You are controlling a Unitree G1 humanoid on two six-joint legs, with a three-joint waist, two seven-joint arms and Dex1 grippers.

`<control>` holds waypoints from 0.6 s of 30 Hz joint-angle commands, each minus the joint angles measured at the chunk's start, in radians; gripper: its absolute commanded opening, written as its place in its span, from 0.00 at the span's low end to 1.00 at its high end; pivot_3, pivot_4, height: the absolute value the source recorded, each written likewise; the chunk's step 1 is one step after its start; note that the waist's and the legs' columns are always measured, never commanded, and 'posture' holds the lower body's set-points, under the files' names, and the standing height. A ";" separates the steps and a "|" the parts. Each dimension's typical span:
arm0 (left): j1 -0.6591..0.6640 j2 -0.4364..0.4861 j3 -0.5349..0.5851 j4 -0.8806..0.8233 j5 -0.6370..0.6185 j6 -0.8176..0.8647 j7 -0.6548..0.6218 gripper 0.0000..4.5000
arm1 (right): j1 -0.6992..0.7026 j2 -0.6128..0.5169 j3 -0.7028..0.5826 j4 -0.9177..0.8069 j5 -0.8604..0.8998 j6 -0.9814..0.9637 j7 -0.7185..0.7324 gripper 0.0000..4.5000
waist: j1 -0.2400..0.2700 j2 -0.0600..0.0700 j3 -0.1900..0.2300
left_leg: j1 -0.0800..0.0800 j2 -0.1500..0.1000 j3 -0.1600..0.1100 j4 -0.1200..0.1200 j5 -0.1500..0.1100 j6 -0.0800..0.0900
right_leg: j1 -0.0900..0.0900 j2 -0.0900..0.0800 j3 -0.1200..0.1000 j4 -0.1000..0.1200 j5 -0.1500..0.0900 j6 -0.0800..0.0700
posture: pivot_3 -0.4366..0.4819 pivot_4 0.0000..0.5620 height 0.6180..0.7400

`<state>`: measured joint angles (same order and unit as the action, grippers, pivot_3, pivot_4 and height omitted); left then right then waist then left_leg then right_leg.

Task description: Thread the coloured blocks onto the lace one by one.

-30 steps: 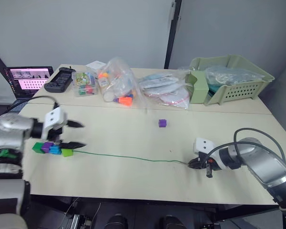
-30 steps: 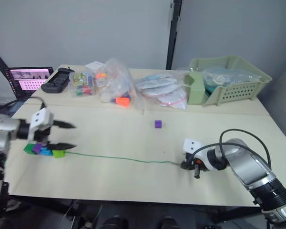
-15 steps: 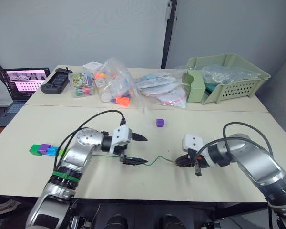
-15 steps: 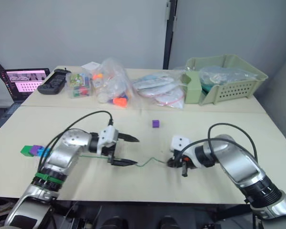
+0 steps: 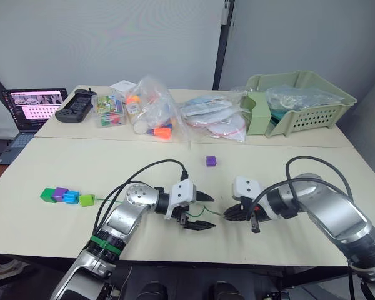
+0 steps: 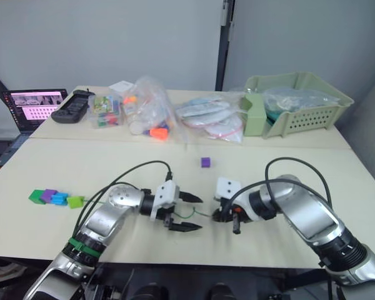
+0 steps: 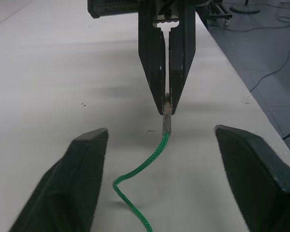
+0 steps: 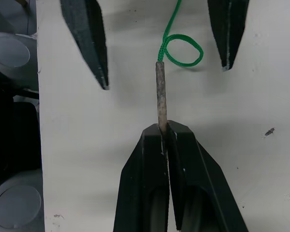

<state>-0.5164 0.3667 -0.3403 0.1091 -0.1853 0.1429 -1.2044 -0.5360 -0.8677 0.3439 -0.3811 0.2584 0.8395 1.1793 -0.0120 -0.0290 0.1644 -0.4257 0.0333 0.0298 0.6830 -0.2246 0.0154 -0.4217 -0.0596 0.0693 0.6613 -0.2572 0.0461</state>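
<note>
Left gripper near front-centre of the pale surface, black jaws spread wide, one either side of the thin green lace. Right gripper faces it from just beside, jaws closed on the lace's end. Four small plastic cubes in a row at far left: dark green, purple, blue, lime green. Second purple cube alone, mid-surface.

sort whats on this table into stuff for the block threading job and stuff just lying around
For the job:
- the lace, stiff tip pinched in the shut right gripper
- row of four blocks at the lace's far end
- lone purple block
- open left gripper

Lying about:
- bagged toys
- green basket
- laptop
</note>
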 commanded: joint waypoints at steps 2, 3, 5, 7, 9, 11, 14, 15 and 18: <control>-0.019 -0.007 -0.008 -0.025 0.008 -0.001 0.015 0.74 | -0.016 -0.006 -0.012 -0.030 0.017 0.006 -0.002 0.00 | 0.000 0.000 0.000 | 0.000 0.000 0.000 0.000 0.000 0.000 | 0.000 0.000 0.000 0.000 0.000 0.000 | 0.48 0.27 0.94; -0.019 -0.006 -0.009 -0.025 0.008 0.000 0.014 0.74 | -0.016 -0.007 -0.013 -0.030 0.017 0.006 -0.002 0.00 | 0.000 0.000 0.000 | 0.000 0.000 0.000 0.000 0.000 0.000 | 0.000 0.000 0.000 0.000 0.000 0.000 | 0.48 0.27 0.94; -0.019 -0.006 -0.011 -0.026 0.007 0.000 0.012 0.74 | -0.017 -0.007 -0.014 -0.029 0.017 0.006 -0.002 0.00 | 0.000 0.000 0.000 | 0.000 0.000 0.000 0.000 0.000 0.000 | 0.000 0.000 0.000 0.000 0.000 0.000 | 0.48 0.27 0.94; -0.019 -0.007 -0.011 -0.025 0.004 0.000 0.008 0.68 | -0.018 -0.007 -0.014 -0.028 0.017 0.006 -0.003 0.00 | 0.000 0.000 0.000 | 0.000 0.000 0.000 0.000 0.000 0.000 | 0.000 0.000 0.000 0.000 0.000 0.000 | 0.48 0.27 0.94; -0.019 -0.010 -0.012 -0.025 -0.001 0.001 0.004 0.57 | -0.017 -0.007 -0.015 -0.029 0.018 0.006 -0.003 0.00 | 0.000 0.000 0.000 | 0.000 0.000 0.000 0.000 0.000 0.000 | 0.000 0.000 0.000 0.000 0.000 0.000 | 0.48 0.27 0.94; -0.019 -0.017 -0.013 -0.025 -0.006 0.000 0.001 0.42 | -0.015 -0.009 -0.016 -0.030 0.018 0.006 -0.004 0.00 | 0.000 0.000 0.000 | 0.000 0.000 0.000 0.000 0.000 0.000 | 0.000 0.000 0.000 0.000 0.000 0.000 | 0.48 0.27 0.94; -0.020 -0.022 -0.011 -0.023 -0.009 -0.002 -0.005 0.19 | -0.016 -0.009 -0.016 -0.029 0.018 0.007 -0.004 0.00 | 0.000 0.000 0.000 | 0.000 0.000 0.000 0.000 0.000 0.000 | 0.000 0.000 0.000 0.000 0.000 0.000 | 0.48 0.27 0.94; -0.020 -0.023 -0.011 -0.023 -0.009 -0.002 -0.007 0.12 | -0.017 -0.009 -0.016 -0.029 0.017 0.007 -0.004 0.00 | 0.000 0.000 0.000 | 0.000 0.000 0.000 0.000 0.000 0.000 | 0.000 0.000 0.000 0.000 0.000 0.000 | 0.48 0.27 0.94; -0.021 -0.026 -0.010 -0.021 -0.010 -0.004 -0.011 0.01 | -0.016 -0.010 -0.016 -0.029 0.017 0.007 -0.004 0.00 | 0.000 0.000 0.000 | 0.000 0.000 0.000 0.000 0.000 0.000 | 0.000 0.000 0.000 0.000 0.000 0.000 | 0.48 0.27 0.94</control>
<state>-0.5177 0.3494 -0.3549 0.1114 -0.1778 0.1497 -1.2130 -0.5371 -0.8713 0.3438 -0.3842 0.2587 0.8421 1.1778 -0.0121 -0.0290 0.1644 -0.4258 0.0334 0.0297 0.6830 -0.2246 0.0154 -0.4218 -0.0595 0.0692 0.6610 -0.2572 0.0461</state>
